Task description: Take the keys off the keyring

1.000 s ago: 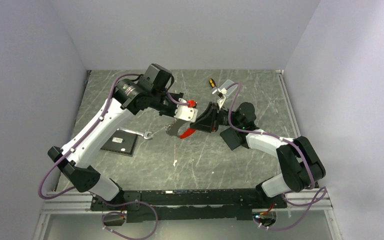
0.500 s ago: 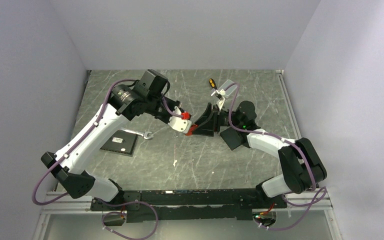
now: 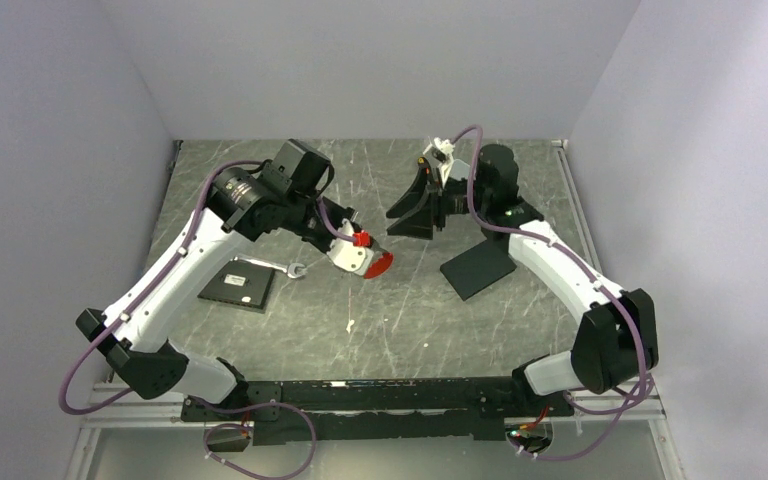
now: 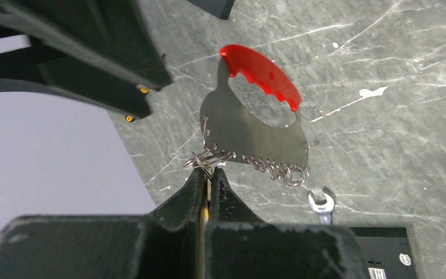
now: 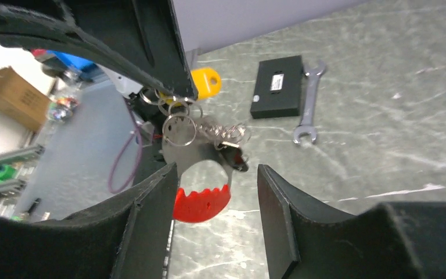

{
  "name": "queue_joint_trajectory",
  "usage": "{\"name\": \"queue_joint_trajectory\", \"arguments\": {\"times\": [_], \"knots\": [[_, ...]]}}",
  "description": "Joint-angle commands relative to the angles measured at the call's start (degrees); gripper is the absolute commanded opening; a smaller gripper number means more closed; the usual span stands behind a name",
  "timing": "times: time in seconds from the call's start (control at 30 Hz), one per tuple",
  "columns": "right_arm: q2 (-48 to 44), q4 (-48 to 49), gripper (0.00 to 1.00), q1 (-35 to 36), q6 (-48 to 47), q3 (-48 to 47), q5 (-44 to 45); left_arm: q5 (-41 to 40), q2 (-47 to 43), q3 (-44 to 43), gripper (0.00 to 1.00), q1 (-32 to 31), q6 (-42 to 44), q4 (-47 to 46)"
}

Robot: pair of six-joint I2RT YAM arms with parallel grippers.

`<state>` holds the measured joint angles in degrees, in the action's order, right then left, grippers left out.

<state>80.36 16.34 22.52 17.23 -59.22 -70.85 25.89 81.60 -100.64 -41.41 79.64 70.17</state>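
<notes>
My left gripper (image 4: pixel 208 172) (image 3: pixel 358 256) is shut on a brass-yellow key (image 4: pixel 207 204), of which only a sliver shows between the jaws. The keyring (image 4: pixel 207 158) is a cluster of thin wire rings at the fingertips. From it hangs a silvery plate (image 4: pixel 250 133) with a red curved strip (image 4: pixel 261 72) (image 3: pixel 381 264), clear of the table. My right gripper (image 5: pixel 216 174) (image 3: pixel 412 208) stands open, apart from the bunch, at the far middle. In the right wrist view the rings (image 5: pixel 179 129), the red strip (image 5: pixel 202 204) and a yellow key head (image 5: pixel 205 81) hang ahead of its fingers.
A silver wrench (image 3: pixel 295 268) (image 5: pixel 308 113) lies next to a black box (image 3: pixel 240 286) (image 5: pixel 277 87) on the left of the marbled table (image 3: pixel 400 320). Another flat black slab (image 3: pixel 477 268) lies under the right forearm. Walls close the table on three sides.
My right gripper opened, let go of the red strip and drew back toward the far wall. The left gripper carried the hanging bunch slightly left and nearer.
</notes>
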Motion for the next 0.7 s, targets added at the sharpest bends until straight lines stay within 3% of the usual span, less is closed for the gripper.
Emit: {"name": "queue_joint_trajectory", "arguments": {"times": [0.0,0.13,0.37,0.67], "knots": [[-1.8,-32.1,0.55,-0.4,-27.9,-11.1,2.6,3.6,-1.4,-0.8,0.0,-0.2,2.4,2.0],[-1.2,-37.1,0.5,-0.4,-33.2,-16.0,2.8,3.3,-3.3,2.2,0.0,-0.3,7.5,0.9],[1.0,-25.2,0.43,0.5,-21.7,-14.9,3.1,5.0,-5.2,3.8,0.0,-0.5,13.6,0.3],[4.9,-20.1,0.38,4.9,-17.3,-16.5,6.0,5.1,-6.4,6.3,0.0,-2.0,17.8,0.0]]}}
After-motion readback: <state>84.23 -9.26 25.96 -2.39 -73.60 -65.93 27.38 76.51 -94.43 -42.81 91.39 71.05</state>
